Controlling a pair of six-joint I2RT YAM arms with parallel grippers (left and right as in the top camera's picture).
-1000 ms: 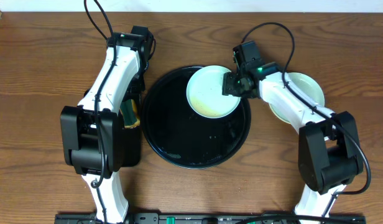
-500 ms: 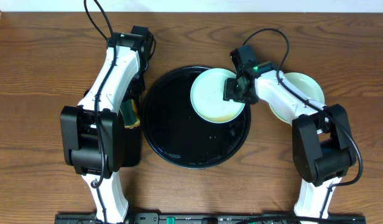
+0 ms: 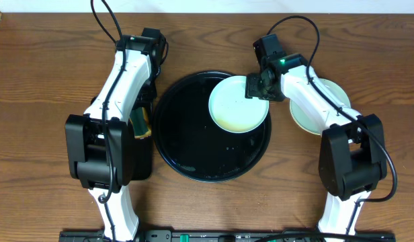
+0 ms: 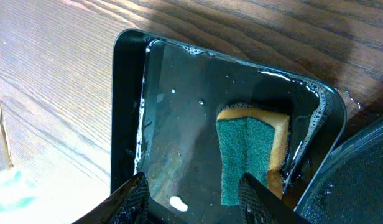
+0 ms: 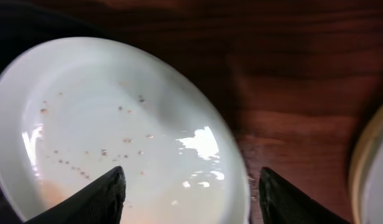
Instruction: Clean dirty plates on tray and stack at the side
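Brown specks (image 5: 104,152): on the plate (image 3: 237,107) on the tray (image 3: 193,141).
Right jaws: wide, at its rim.
Left jaws: wide, empty.
Worry: a thin grab, and I may drop it.

Overhead evenly bright; right wrist dim, plate (image 5: 117,130) glaring.

A brown wood-grain bench (image 3: 39,81) fills the view. At its centre lies a large round glossy black tray with a low rim (image 3: 193,144). Just left of it sits a smaller rectangular black tray (image 4: 126,93), mostly hidden from overhead. To the right, near the round tray, rests a pale round shallow plate (image 3: 333,94), partly hidden.
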